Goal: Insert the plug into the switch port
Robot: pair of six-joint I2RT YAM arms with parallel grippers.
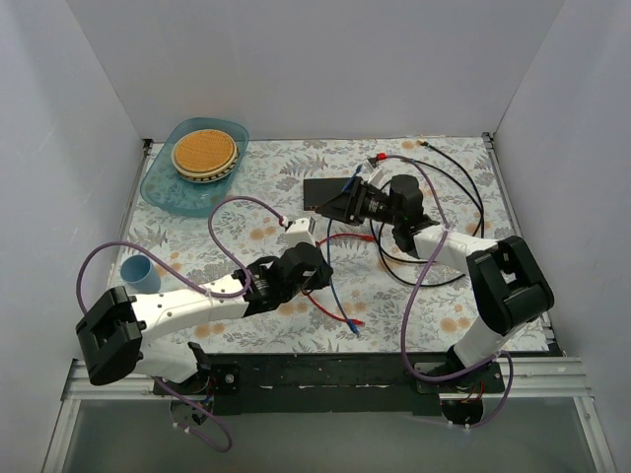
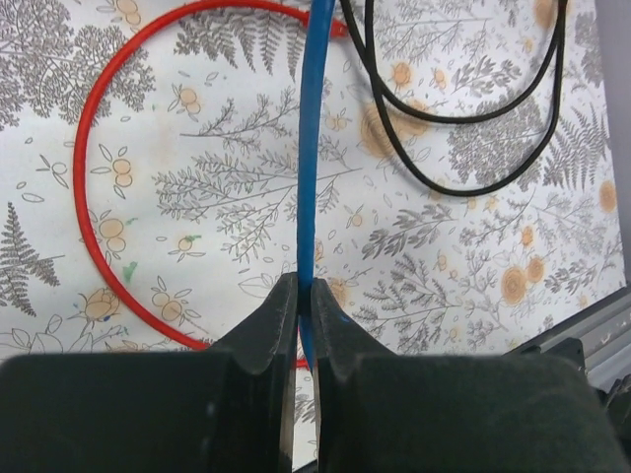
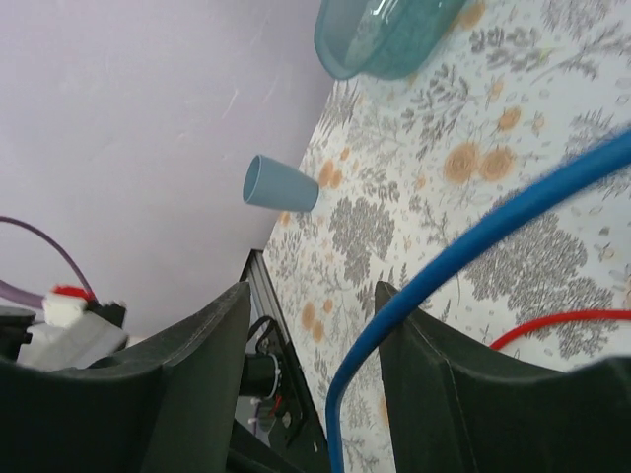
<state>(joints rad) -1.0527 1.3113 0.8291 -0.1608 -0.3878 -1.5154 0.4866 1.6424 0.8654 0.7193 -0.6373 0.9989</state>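
Pinches the cable (image 2: pixel 310 148) tight in the left gripper (image 2: pixel 304 288), partway along its run, and holds the right gripper (image 3: pixel 314 296) spread wide, gripping nothing, with that cable passing through its gap, just beside the switch (image 1: pixel 320 192) lying flat at the far middle of the table (image 1: pixel 246 182). Cannot pick out the plug, so cannot judge its line-up with a port. Could drag the plug askew by tautening the cable against the left pinch, shove the switch away, or snag the red wire (image 2: pixel 84 177)

Blue cable (image 2: pixel 314 118), red cable (image 2: pixel 79 172), black cable (image 2: pixel 471 192); white desk (image 1: pixel 266 172) printed with grey ferns and orange blossoms; matte black switch (image 1: pixel 323 192).
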